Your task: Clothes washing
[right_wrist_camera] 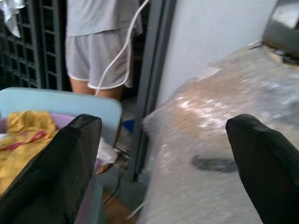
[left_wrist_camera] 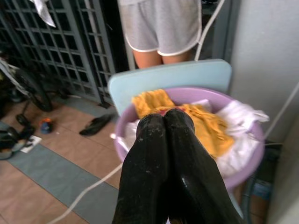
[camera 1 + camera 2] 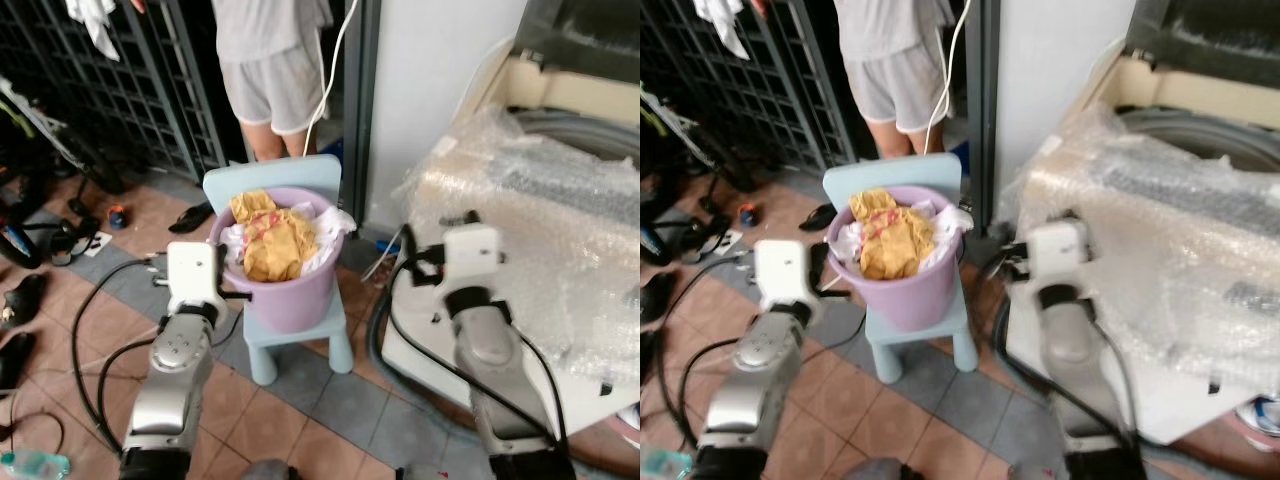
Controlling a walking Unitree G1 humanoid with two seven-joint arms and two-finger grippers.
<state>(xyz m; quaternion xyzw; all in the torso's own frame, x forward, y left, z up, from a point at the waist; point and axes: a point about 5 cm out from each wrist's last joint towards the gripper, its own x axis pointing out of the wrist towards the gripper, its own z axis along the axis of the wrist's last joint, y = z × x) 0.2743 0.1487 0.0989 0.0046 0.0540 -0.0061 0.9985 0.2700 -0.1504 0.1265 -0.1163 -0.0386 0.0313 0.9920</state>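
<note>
Purple plastic bucket (image 3: 290,290) sits on a pale blue child's chair (image 3: 300,335), against the chair's backrest. Bucket is heaped with laundry: yellow cloth (image 3: 272,240) with red markings on top, white cloth (image 3: 325,222) hanging over the rim on the side toward the washer.

Left gripper (image 2: 164,122): fingers pressed together, nothing between them, held just short of the bucket on its near side and aimed at the yellow cloth. Left arm (image 3: 175,360) comes up beside the bucket, close to its wall.

Right gripper (image 1: 163,140): fingers spread wide, holding nothing, off to the bucket's far side from the left arm, between the bucket and the washing machine (image 3: 560,210). That machine is draped in bubble wrap (image 3: 520,190).

Person in grey shorts (image 3: 270,85) stands right behind the chair; a white cable (image 3: 335,60) hangs beside them. Shoes (image 3: 65,240) and a sandal (image 3: 190,215) lie on the tiled floor (image 3: 300,440) further out past the left arm, before a black metal grille (image 3: 130,80).
</note>
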